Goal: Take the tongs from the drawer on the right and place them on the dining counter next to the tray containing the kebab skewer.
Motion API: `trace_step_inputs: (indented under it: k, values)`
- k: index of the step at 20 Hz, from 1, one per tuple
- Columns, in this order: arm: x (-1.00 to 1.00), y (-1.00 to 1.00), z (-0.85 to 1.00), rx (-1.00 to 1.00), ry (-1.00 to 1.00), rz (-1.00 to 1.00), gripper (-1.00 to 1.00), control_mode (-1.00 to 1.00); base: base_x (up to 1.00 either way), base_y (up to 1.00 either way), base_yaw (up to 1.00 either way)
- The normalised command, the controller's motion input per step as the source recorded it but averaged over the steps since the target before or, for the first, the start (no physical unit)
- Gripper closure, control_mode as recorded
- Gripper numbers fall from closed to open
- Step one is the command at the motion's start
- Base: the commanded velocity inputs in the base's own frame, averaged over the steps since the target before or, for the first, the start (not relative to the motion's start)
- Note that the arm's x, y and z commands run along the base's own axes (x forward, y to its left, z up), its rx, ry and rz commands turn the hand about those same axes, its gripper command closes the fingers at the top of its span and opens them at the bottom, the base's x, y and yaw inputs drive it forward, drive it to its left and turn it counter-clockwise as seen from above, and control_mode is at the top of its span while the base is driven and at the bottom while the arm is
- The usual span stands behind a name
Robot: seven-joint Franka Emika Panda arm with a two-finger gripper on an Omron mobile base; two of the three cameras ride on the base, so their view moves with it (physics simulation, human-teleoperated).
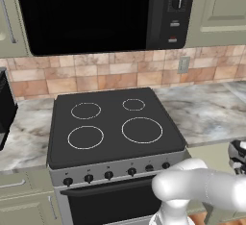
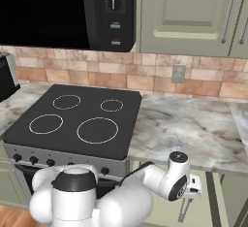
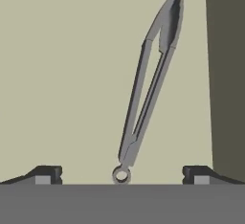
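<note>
I'm hovering the gripper (image 3: 122,174) over the drawer (image 3: 62,74), its 2 fingers (image 3: 47,174) spread wide and empty. The tongs (image 3: 152,82) are lying on the pale floor between them. I'm judging the pickup is next: descending and closing across both arms.

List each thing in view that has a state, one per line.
tongs: lying flat on the drawer floor, arms nearly closed, not gripped
drawer: open, pale inside showing
gripper: open, over the ring end of the tongs
oven door: shut
upper cupboard door: shut
</note>
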Motion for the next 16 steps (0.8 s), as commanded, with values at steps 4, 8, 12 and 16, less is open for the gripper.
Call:
trace_step_inputs:
  k: [4,8,12,16]
  values:
    - [0.00,0.00,-0.16,0.00,-0.01,0.00,-1.00,-1.00,0.00,0.00,0.00]
    - [0.00,-0.02,-0.06,0.00,0.00,0.00,-1.00,-1.00,0.00,0.00,0.00]
    - [0.04,-0.06,-0.19,0.00,0.00,0.00,-1.00,-1.00,0.00,0.00,0.00]
    - [0.05,-0.05,-0.13,0.00,0.00,0.00,-1.00,-1.00,0.00,0.00,0.00]
